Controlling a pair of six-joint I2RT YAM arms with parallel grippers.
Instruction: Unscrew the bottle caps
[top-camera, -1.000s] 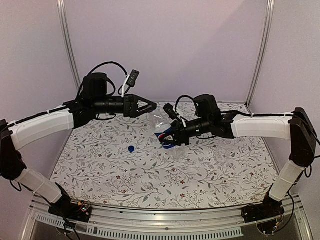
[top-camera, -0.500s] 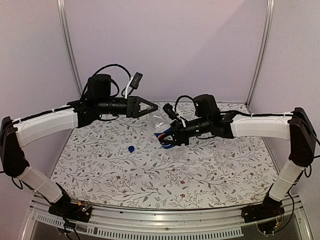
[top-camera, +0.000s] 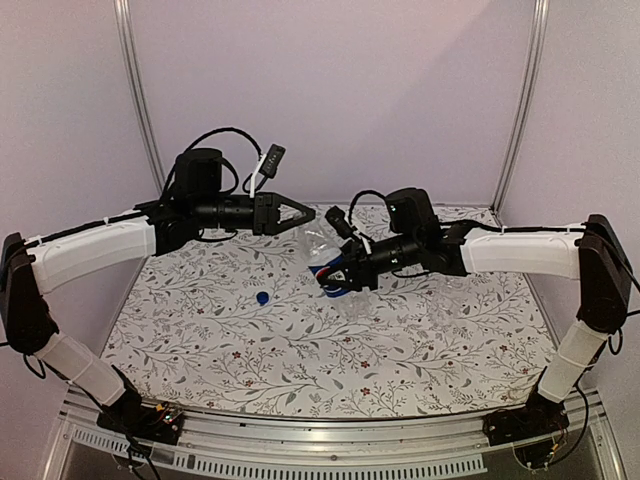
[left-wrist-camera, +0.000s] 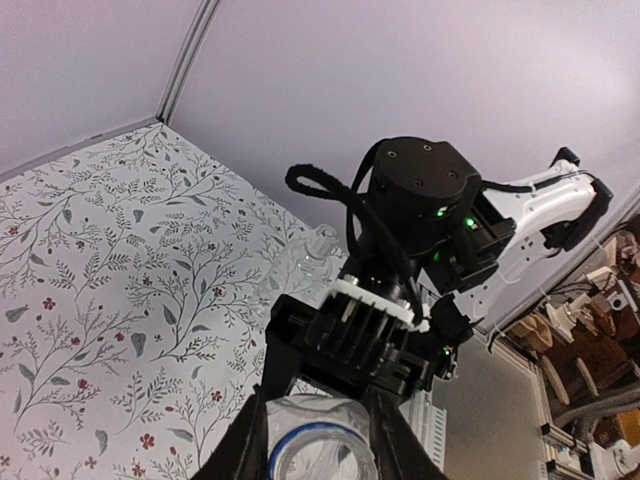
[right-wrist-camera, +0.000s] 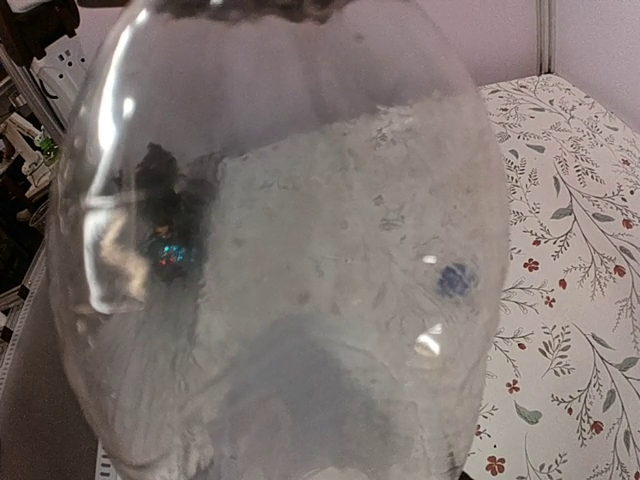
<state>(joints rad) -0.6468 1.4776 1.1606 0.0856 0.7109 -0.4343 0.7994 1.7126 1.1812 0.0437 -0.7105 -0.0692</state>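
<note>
My right gripper (top-camera: 337, 274) is shut on the Pepsi bottle (top-camera: 320, 243) at its blue label band and holds it above the table, tilted toward the left arm. The clear bottle fills the right wrist view (right-wrist-camera: 280, 250) and hides the fingers. Its mouth (left-wrist-camera: 320, 455) is uncapped and keeps a blue ring. My left gripper (top-camera: 310, 213) is closed on the mouth, which shows between its fingers (left-wrist-camera: 385, 430). The blue cap (top-camera: 262, 297) lies on the table and also shows through the bottle (right-wrist-camera: 455, 278). The plain bottle (left-wrist-camera: 305, 262) lies on the table beyond, with its whitish cap (left-wrist-camera: 322, 238).
A floral cloth (top-camera: 330, 350) covers the table. Lilac walls and two metal posts (top-camera: 135, 90) close the back and sides. A metal rail (top-camera: 330, 440) runs along the front edge. The right arm's wrist body (left-wrist-camera: 420, 190) is just beyond my left fingers.
My left gripper has closed on the bottle's mouth. The right arm, the bottle and the blue cap have not moved.
</note>
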